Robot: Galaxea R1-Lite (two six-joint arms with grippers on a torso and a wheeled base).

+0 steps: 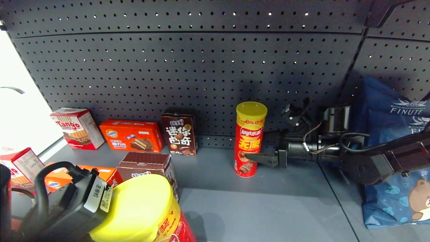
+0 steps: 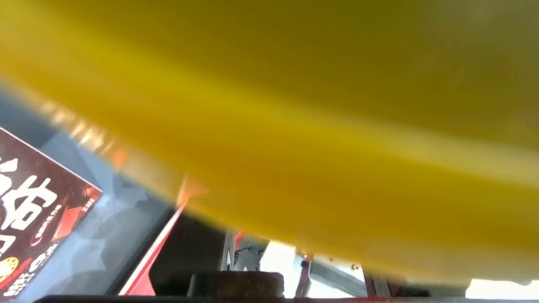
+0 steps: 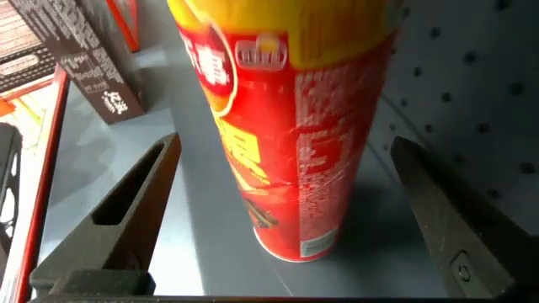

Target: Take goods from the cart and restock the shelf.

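Other stock and a bag, as seen on the shelf board.
Blue printed bag [image 1: 396, 201] at far right. Against the pegboard back [image 1: 188, 67], left to right: red-and-white wafer box [image 1: 79, 129], flat orange box [image 1: 131, 136], upright dark brown box [image 1: 179, 132].

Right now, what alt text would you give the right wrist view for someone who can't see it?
A red chip can stands upright on the grey shelf between the fingers of the open right claw, with a gap on each side. A dark brown box stands nearby, and the pegboard wall rises behind the can.
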